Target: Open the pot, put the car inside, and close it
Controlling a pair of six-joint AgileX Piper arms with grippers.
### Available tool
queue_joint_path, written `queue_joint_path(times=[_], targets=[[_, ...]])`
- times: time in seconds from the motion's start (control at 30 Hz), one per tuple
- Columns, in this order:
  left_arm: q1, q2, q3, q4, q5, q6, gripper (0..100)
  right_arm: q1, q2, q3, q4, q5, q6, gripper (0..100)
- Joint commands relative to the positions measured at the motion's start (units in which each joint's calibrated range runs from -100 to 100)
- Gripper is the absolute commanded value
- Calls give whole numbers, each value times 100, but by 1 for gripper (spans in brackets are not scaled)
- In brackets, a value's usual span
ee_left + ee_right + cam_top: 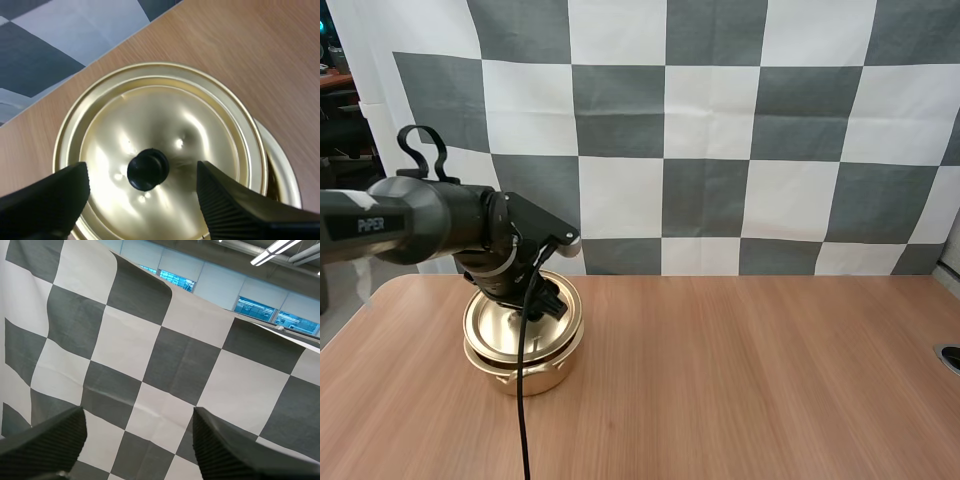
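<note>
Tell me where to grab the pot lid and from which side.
Grip the lid by its black knob, coming straight down. The lid is a smooth, shallow dome on the pot; the knob is its only raised part. The open left gripper straddles it.

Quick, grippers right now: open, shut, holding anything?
Left gripper: open, straddling the knob on the lid, not gripping it.
Right gripper: open, holding nothing.
</note>
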Motion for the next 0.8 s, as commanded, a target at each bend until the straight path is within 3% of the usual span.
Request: queue_joint_path(times=[0.0,0.47,0.63,0.77], targets=[[0,-54,-3,126,-59,-1,100,-2,-2,2,1,0,6,100],[7,-67,-3,266,13,13,100,-2,-2,2,1,0,-15,100],[7,-67,-3,266,463,486,100,-2,-2,2,-38,0,-25,100],[7,-67,-3,363,662,453,100,-2,-2,2,-38,0,-25,100]])
